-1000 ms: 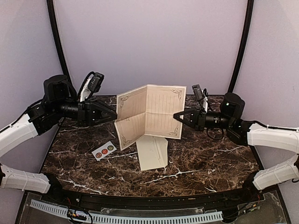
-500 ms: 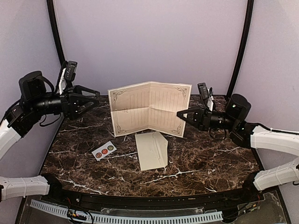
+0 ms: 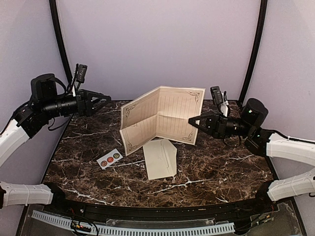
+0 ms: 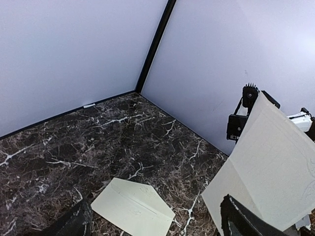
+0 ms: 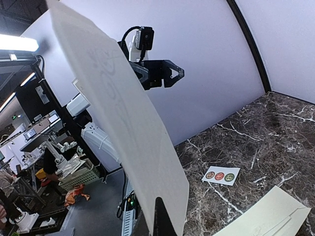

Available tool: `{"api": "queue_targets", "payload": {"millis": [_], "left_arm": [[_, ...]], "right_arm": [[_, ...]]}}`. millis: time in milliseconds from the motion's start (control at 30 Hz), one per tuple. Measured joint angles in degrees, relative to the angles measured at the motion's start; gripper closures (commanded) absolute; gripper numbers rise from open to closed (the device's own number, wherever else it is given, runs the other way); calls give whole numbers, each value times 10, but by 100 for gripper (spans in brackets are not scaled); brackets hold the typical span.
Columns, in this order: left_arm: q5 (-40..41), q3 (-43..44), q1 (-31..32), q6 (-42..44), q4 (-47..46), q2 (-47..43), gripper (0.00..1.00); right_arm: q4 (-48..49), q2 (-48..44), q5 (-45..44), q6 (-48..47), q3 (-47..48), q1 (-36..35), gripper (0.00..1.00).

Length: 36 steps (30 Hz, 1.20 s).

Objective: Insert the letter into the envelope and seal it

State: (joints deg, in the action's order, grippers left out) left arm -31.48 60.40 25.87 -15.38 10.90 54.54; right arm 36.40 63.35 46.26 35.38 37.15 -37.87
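The letter (image 3: 162,115), a creased cream sheet with an ornate printed border, hangs upright above the table. My right gripper (image 3: 191,123) is shut on its right edge, and in the right wrist view the letter (image 5: 118,113) fills the near field over one dark finger (image 5: 160,221). My left gripper (image 3: 103,101) stands open to the left of the sheet, apart from it and holding nothing. The plain cream envelope (image 3: 160,158) lies flat under the letter with its flap open. The left wrist view shows the envelope (image 4: 133,211) between my open fingers (image 4: 241,221), with the letter (image 4: 275,182) at the right.
A small white strip of round stickers (image 3: 109,158) lies left of the envelope on the dark marble table (image 3: 221,167). It also shows in the right wrist view as the sticker strip (image 5: 220,175). Lilac walls with black corner posts (image 3: 59,39) close in the back.
My left gripper let go of the letter's left edge, opened and drew back to the left. The letter now hangs from the right gripper alone, its left half swung forward.
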Motion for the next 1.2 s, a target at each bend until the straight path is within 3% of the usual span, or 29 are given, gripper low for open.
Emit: {"api": "queue_targets", "payload": {"millis": [100,333,967,1067,1200], "left_arm": [[-26,-7,7,-2,-1,31,15],[-60,-10,113,18,0,85,15],[-108,-12,164,21,-76,141,16],[-111,-16,165,13,-101,141,21],[-120,-23,165,6,-126,141,38]], "right_arm": [[-2,1,0,3,1,-3,100],[-2,30,-1,4,16,-19,100],[-3,132,4,18,82,-72,100],[-2,139,6,19,88,-78,100],[0,141,7,21,91,-79,100]]}}
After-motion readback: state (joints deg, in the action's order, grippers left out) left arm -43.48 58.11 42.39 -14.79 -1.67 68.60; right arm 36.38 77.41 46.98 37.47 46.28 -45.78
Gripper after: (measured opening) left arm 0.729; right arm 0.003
